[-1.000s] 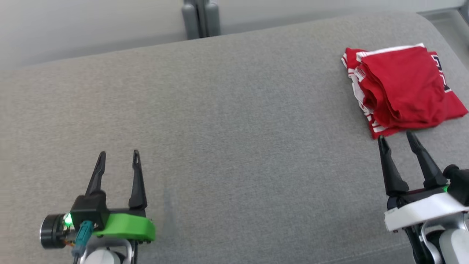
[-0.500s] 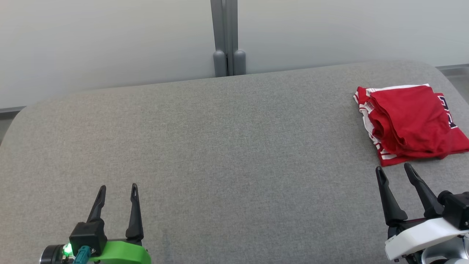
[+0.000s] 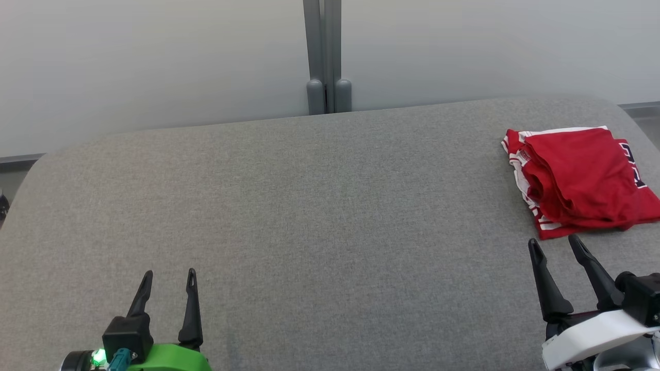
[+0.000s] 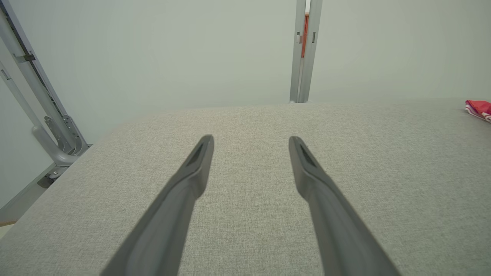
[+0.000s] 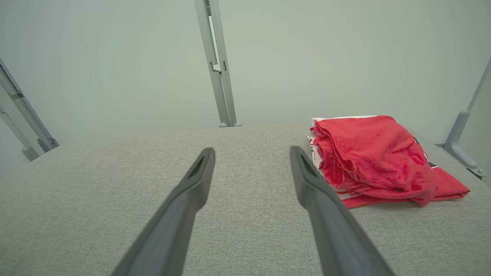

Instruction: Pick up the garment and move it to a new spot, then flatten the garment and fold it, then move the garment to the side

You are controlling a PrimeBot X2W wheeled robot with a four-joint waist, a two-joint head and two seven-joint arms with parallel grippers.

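A red garment [image 3: 582, 180] with white trim lies folded into a compact stack at the right end of the grey padded surface [image 3: 319, 216]. The right wrist view has the garment [image 5: 368, 157] just right of and beyond my fingertips, and the left wrist view catches a corner of the garment [image 4: 479, 109] at the far right edge. My right gripper [image 3: 554, 246] stands open a short way in front of the garment, apart from it and holding nothing. Far off at the lower left, my left gripper [image 3: 170, 276] is open and empty over bare fabric.
A pale wall runs behind the surface, with a grey vertical post [image 3: 325, 56] at the middle of the far edge. Metal brackets [image 4: 50, 130] stand off the surface's left end and another bracket [image 5: 462, 145] off its right end.
The head camera has tilted up, so the surface and garment sit lower in the picture and more wall shows. Both grippers stay open and low in the frame.
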